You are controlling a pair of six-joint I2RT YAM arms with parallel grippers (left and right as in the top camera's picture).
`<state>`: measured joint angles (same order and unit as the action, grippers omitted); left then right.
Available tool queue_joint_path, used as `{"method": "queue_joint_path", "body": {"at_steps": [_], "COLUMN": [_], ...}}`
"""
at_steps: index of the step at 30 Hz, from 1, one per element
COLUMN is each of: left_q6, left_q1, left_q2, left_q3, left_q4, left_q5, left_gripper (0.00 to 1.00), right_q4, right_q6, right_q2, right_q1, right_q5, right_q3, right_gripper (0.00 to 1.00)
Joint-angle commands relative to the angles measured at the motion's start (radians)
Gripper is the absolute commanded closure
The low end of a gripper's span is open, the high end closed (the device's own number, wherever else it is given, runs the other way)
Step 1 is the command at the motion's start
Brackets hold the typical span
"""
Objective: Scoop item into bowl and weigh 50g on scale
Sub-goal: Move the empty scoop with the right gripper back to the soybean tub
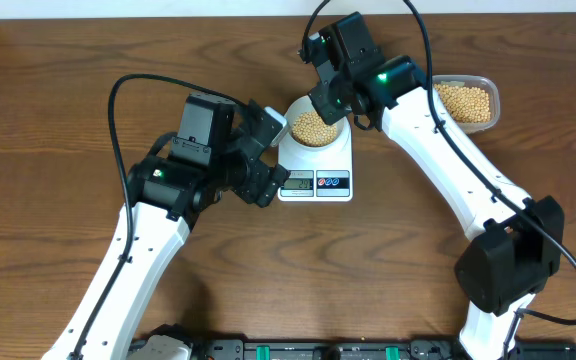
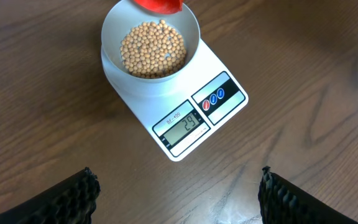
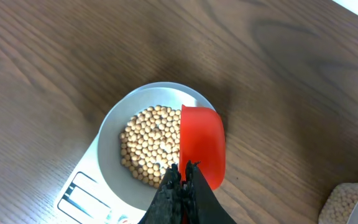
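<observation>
Beans (image 2: 153,48): piled in the bowl (image 2: 112,28) on the scale (image 2: 146,104); more in the tub (image 1: 491,92) to our right. Right gripper (image 3: 182,180), our nearer arm to that tub, pinches the red scoop (image 3: 202,144) lengthwise over the bowl's rim. Left gripper (image 2: 179,191) gapes wide, empty.

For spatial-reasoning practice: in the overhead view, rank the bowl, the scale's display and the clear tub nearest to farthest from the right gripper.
1. Bowl, just below the right gripper.
2. Scale's display, toward the robot.
3. Clear tub, on the robot's right.
</observation>
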<state>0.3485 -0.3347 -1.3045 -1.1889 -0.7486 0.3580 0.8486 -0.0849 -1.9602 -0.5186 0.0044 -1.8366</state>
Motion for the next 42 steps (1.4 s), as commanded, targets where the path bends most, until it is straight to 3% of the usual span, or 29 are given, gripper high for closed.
{"method": "queue_joint_path", "body": {"at_steps": [1, 13, 22, 33, 42], "left_q6": [0.014, 0.014, 0.014, 0.014, 0.014], "left_q1": [0.003, 0.003, 0.003, 0.003, 0.003], "left_q2": [0.005, 0.005, 0.005, 0.005, 0.005], "left_q3": [0.004, 0.004, 0.004, 0.004, 0.004], "left_q4": [0.002, 0.002, 0.002, 0.002, 0.002], "left_q5": [0.008, 0.008, 0.008, 0.008, 0.008], "left_gripper": [0.16, 0.16, 0.16, 0.16, 0.16], "right_q4": [0.0, -0.001, 0.017, 0.107, 0.146], "right_q6": [-0.01, 0.002, 0.036, 0.236, 0.257], "right_q2": [0.032, 0.125, 0.219, 0.221, 0.206], "right_q1": [-0.006, -0.005, 0.03, 0.204, 0.343], "right_q5": [0.017, 0.034, 0.268, 0.45, 0.446], "right_q3": [0.004, 0.004, 0.004, 0.004, 0.009], "right_gripper": [0.99, 0.99, 0.99, 0.99, 0.99]}}
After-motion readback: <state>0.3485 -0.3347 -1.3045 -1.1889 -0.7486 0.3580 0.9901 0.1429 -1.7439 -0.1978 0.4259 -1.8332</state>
